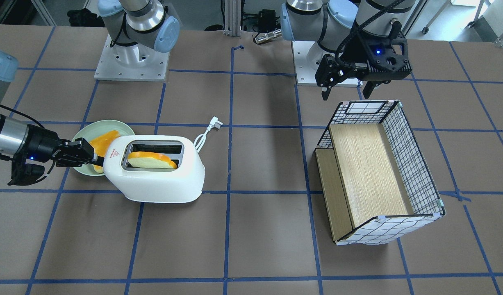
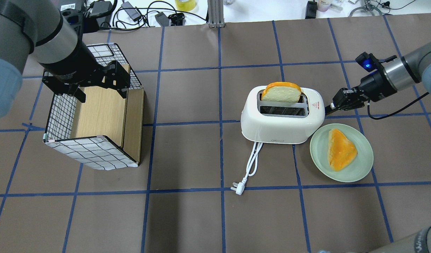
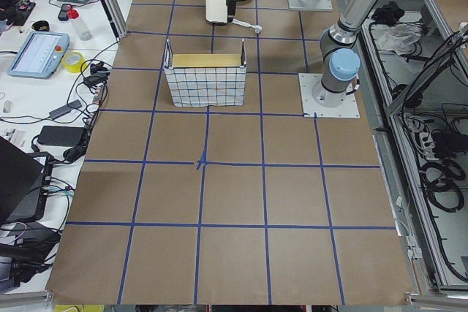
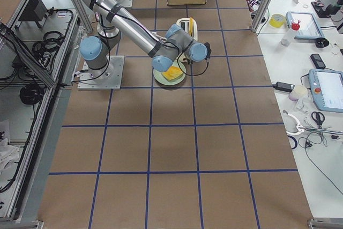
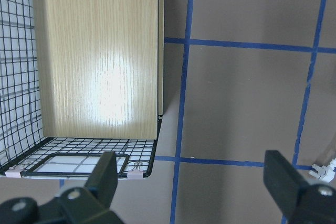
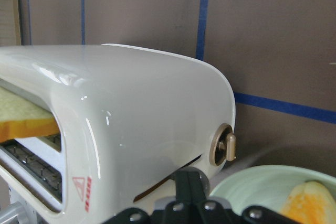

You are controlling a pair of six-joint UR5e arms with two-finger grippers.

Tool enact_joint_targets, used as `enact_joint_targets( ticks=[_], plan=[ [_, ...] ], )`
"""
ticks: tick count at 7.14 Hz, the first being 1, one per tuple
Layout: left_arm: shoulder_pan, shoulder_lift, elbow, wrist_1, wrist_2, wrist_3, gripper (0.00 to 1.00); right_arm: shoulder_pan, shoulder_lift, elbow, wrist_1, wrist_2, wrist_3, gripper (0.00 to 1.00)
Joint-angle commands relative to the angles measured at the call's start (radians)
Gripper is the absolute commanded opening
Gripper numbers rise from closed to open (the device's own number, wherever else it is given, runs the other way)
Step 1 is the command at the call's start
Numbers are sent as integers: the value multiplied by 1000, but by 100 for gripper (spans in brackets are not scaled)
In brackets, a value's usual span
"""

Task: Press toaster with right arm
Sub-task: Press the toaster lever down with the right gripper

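Right wrist-mounted view puts the right gripper nearest, its two black fingers clenched together on nothing, the tips at the curved lever slot in the end face of the toaster. Whether they actually touch the lever cannot be told; the fingers hide it. Just beside the slot sits a small brass-coloured dial.

The toaster stands upright on the brown table, close to a pale green plate that carries a slice of bread. Another slice stands in one of the toaster's slots.

The glossy plastic shell looks light and slick, so a sideways shove would likely skid it. No grip is needed: closed fingertips should bear straight down on the lever.

Well apart, across the table, the left gripper hangs with jaws spread wide over a wire basket.
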Motion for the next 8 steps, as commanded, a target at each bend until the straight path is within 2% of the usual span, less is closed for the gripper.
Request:
enact_joint_targets(
  ticks=[1, 3, 8],
  plan=[
    [0, 0, 0, 0, 0, 0, 100, 0, 21, 0, -19, -40, 3, 0],
    [0, 0, 0, 0, 0, 0, 100, 0, 31, 14, -41, -69, 43, 0],
    [0, 0, 0, 0, 0, 0, 100, 3, 33, 29, -67, -74, 63, 0]
  ],
)
